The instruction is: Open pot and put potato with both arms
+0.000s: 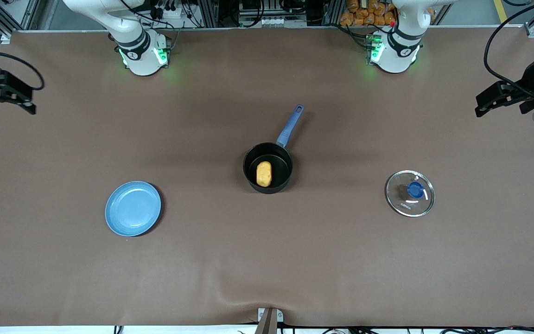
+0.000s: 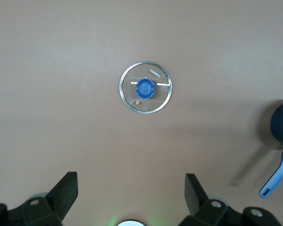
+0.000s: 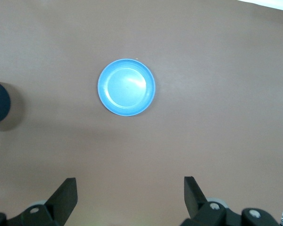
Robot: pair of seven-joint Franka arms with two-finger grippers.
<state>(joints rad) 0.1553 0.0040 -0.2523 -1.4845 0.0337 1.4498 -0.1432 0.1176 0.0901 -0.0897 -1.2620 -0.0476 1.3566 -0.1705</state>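
Both grippers open, high; pot (image 1: 268,168) handle points toward bases; potato (image 1: 263,174) inside.

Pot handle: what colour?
Blue; the pot handle on the black pot shows best in the front view.

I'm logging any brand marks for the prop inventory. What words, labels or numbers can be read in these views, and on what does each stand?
Glass lid: a short line of printed lettering on the glass near the blue knob, too small to read.
Pot, potato, plate: no writing visible.
Left gripper, right gripper: no writing visible.
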